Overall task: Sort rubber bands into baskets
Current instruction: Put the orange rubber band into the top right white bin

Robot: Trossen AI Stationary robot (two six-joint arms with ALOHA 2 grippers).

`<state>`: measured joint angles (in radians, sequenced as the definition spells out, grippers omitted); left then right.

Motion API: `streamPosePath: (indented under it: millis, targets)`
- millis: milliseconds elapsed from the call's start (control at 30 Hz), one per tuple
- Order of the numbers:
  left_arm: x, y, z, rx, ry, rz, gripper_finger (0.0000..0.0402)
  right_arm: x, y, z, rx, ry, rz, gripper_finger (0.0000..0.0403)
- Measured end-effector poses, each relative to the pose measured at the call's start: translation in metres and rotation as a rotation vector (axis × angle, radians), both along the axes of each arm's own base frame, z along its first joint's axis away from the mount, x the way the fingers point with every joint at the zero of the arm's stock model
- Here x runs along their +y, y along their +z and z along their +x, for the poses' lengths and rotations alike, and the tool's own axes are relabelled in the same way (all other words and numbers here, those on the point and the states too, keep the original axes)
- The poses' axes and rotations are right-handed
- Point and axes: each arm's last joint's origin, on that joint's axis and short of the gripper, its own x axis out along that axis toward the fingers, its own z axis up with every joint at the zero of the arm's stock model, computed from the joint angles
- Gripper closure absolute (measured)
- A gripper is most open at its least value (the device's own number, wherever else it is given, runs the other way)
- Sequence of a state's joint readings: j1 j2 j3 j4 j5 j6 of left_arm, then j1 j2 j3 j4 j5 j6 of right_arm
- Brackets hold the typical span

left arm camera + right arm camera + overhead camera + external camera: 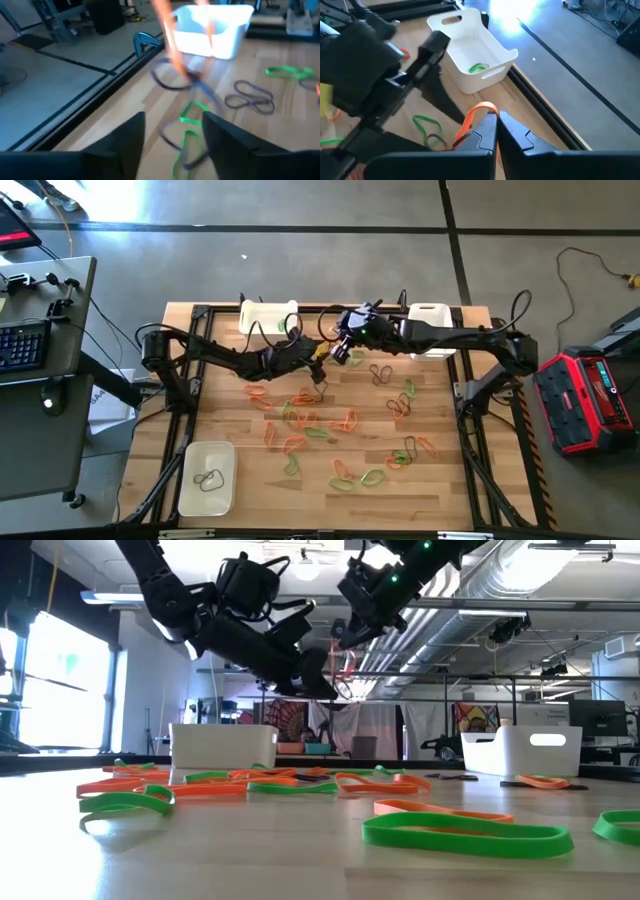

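Item: thin floppy orange rubber band (479, 116), feather-light, stretchy, snag-prone; my right gripper (496, 131) is pinching it closed near table's twelve o'clock, left gripper (172, 131) gaping empty.

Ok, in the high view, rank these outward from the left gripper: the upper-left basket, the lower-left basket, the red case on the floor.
From the left gripper, over mid-table:
1. Upper-left basket, at the table's upper edge, closest.
2. Lower-left basket, at the table's lower left corner.
3. Red case, off the table at the picture's right, clearly farthest.
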<state>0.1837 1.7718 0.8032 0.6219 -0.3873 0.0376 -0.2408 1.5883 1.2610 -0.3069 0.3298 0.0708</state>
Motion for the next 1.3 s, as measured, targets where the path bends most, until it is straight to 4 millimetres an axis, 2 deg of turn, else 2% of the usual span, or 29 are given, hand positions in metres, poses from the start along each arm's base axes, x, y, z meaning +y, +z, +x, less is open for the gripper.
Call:
streamPosePath:
  millis: [167,233,567,800,1033,1167,1300]
  targets:
    - [-0.007,0.000,-0.003,0.092,-0.038,0.046,0.0358,-0.008,-0.004,-0.005,0.055,-0.023,0.011,0.0403]
    - [-0.008,0.004,-0.004,0.097,-0.028,0.058,0.0390,-0.012,-0.005,-0.008,0.073,-0.038,0.014,0.0403]
    - [0.005,0.033,-0.023,0.108,0.043,0.065,0.0400,-0.045,-0.009,-0.023,0.145,-0.115,0.003,0.0403]
    - [0.014,0.034,-0.029,0.125,0.080,0.030,0.0401,-0.061,-0.014,-0.029,0.173,-0.157,0.008,0.0403]
    - [0.013,0.036,-0.028,0.089,0.088,0.013,0.0401,-0.078,-0.050,-0.016,0.235,-0.197,0.054,0.0403]
    - [0.015,0.035,-0.030,0.100,0.096,-0.001,0.0401,-0.086,-0.061,-0.009,0.219,-0.203,0.048,0.0403]
    - [0.019,0.033,-0.032,0.111,0.117,-0.024,0.0401,-0.096,-0.072,-0.012,0.245,-0.238,0.076,0.0403]
